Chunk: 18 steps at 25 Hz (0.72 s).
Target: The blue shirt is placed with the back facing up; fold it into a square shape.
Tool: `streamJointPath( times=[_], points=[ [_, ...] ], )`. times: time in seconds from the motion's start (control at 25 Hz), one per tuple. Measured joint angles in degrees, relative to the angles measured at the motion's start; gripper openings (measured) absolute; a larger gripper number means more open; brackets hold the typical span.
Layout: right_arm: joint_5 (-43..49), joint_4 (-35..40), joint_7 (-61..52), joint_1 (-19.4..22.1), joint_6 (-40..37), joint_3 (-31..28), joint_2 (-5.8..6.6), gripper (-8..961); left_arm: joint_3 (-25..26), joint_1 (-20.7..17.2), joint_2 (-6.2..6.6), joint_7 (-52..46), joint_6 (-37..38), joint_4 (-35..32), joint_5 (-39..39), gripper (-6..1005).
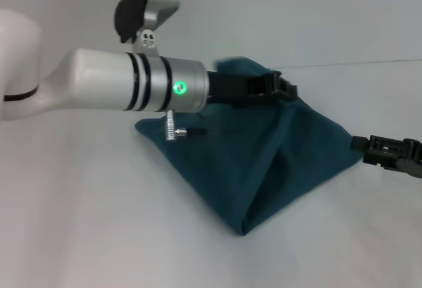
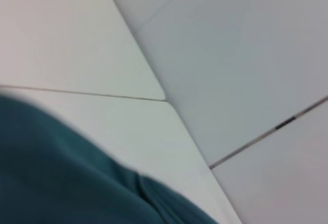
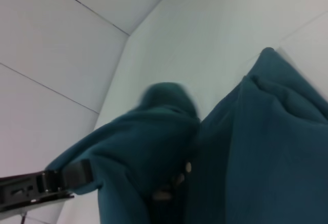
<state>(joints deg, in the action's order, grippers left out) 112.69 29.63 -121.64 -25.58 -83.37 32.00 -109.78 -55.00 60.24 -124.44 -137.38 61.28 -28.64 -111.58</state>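
Left arm's silver forearm fills the near head view, its gripper (image 1: 285, 89) lifting the blue shirt (image 1: 277, 163) into a tent.

Left gripper's black fingers are clamped on the shirt's raised peak, above the white table (image 1: 86, 215), with cloth draped down from the pinch to a point near the table's front. Right gripper (image 1: 361, 147) sits low at the shirt's right corner, touching the fabric edge; whether it is pinching the cloth or not, I cannot tell. From the right wrist view, the shirt (image 3: 256, 152) hangs in bunched folds with the left gripper's black fingers (image 3: 66, 175) clamped on the fabric. From the left wrist view, teal cloth (image 2: 61, 178) lies over the table.
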Motion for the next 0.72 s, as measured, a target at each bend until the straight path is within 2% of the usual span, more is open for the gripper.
streamJointPath(
  times=[0.16, 0.32, 0.48, 0.6, 0.72],
  points=[
    [1.0, -0.1, -0.1, 0.0, 0.7, 0.0, 0.0, 825, -1.3, 1.1, -0.19, 6.4, -0.6, 2.0, 3.3, 64],
    [1.2, -0.1, -0.1, 0.0, 1.2, 0.0, 0.0, 825, -5.6, 1.3, 0.0, 4.6, -1.7, 1.2, 3.8, 67],
    [1.2, -0.1, -0.3, 0.0, 1.6, 0.0, 0.0, 826, -6.4, 0.9, -0.1, 7.8, 2.3, -0.6, 5.6, 70],
    [1.2, -0.1, -0.5, 0.0, 1.9, 0.0, 0.02, 826, -6.3, -0.3, -0.05, 12.7, 8.4, -2.3, 8.3, 182],
    [1.2, -0.1, -0.6, -0.1, 1.9, 0.0, 0.2, 825, -5.0, -3.6, 0.23, 11.7, 10.3, -4.8, 11.1, 294]
  ],
)
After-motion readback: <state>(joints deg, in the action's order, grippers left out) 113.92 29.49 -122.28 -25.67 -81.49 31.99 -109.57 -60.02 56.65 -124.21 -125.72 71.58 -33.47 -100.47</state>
